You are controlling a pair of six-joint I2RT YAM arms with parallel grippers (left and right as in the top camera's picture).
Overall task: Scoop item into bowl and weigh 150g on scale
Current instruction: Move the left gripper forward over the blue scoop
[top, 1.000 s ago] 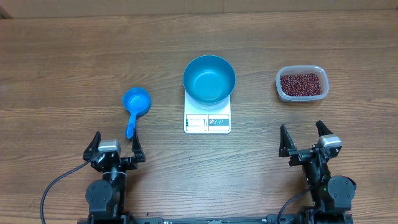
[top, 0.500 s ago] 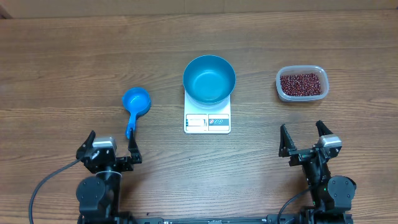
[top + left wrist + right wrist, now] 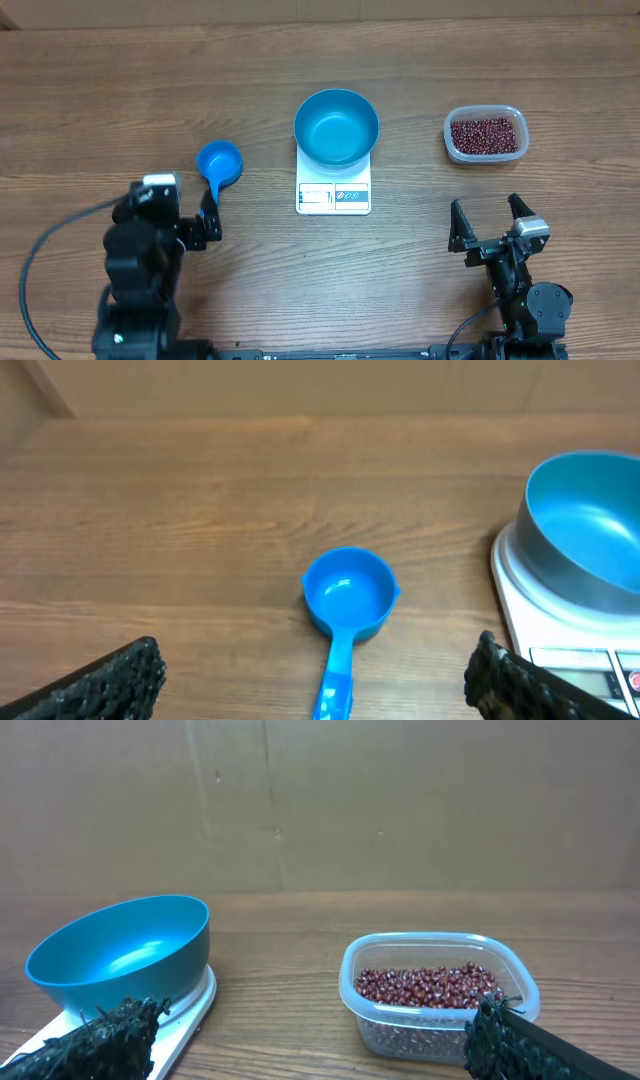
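- Brown wood-grain table [image 3: 100,90] across the whole overhead view, with a plain tan wall [image 3: 400,800] behind it in the right wrist view.
- At mid-table, a flat white scale [image 3: 333,197], display and label marks along the front edge, towards the arms.
- On the scale's rear part, a round deep blue bowl [image 3: 336,127], upright, smooth inside.
- Well to the right of the scale and apart from it, a clear rounded-rectangle tub [image 3: 451,148] holding the dark red-brown beans [image 3: 486,134] — a loose layer below the rim.
- To the left of the scale, a small blue scoop [image 3: 219,163] flat on the wood, cup away from the arms, handle [image 3: 211,192] pointing back toward the left arm.
- Left gripper [image 3: 166,208] spread wide, gripping nothing, high above the near end of the scoop handle. One finger [image 3: 209,222] well above the handle, not touching it.
- In the left wrist view, scoop centred between the two dark fingertips [image 3: 115,680], bowl and scale at the right edge.
- Right gripper [image 3: 485,215] also spread wide, gripping nothing — raised well above the table's near side, well short of the tub.
- In the right wrist view, tub of beans ahead to the right, bowl on the scale to the left.
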